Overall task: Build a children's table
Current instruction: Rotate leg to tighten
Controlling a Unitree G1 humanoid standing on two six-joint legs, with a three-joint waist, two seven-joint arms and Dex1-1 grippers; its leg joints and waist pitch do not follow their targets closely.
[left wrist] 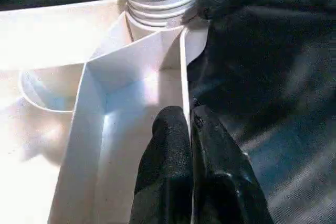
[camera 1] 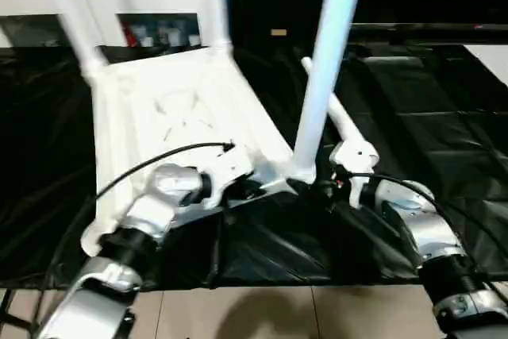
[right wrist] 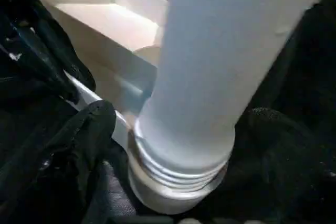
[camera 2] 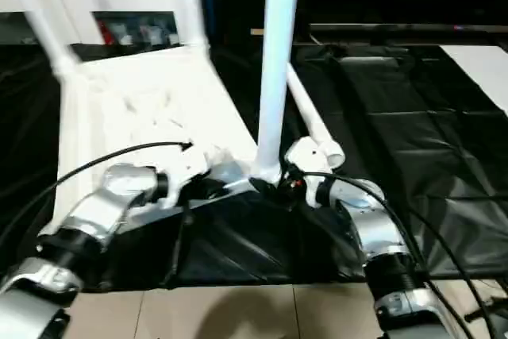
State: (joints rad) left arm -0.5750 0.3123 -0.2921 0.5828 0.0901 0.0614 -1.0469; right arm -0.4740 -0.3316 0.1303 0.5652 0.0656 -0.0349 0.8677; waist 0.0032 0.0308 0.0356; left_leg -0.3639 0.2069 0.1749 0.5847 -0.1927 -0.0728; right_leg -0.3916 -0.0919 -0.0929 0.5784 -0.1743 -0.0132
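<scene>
Black fingers (left wrist: 168, 166) of the left gripper (left wrist: 190, 124) are pinched on the thin raised rim of the white plastic rectangular tabletop (camera 1: 182, 117), one finger inside the rim and one outside, near its corner socket. Two black fingers (right wrist: 89, 129) of the right gripper (right wrist: 184, 145) are spread wide, one on each side of the base of a long white round tube leg (camera 1: 325, 61), apart from its sides as far as the right wrist view shows.

From the head camera, the tabletop lies underside up in the centre left of the frame on a black plastic sheet (camera 1: 429, 109), with its ribbed inner face showing. That leg stands upright in the near right corner socket, just right of centre, and rises out of the top edge. Its ridged end sits in the socket (left wrist: 157, 3). Two more white tube legs (camera 1: 75, 13) stand in the far sockets at the upper left and upper centre. A fourth white tube leg (camera 1: 341, 121) lies flat on the black sheet just right of the tabletop, running up and left from the right gripper.

Silver forearms enter from the lower left (camera 1: 151, 212) and lower right (camera 1: 413, 220). A white cabinet (camera 1: 119, 5) crosses the top left, and pale floor tiles (camera 1: 262, 311) fill the bottom edge.
</scene>
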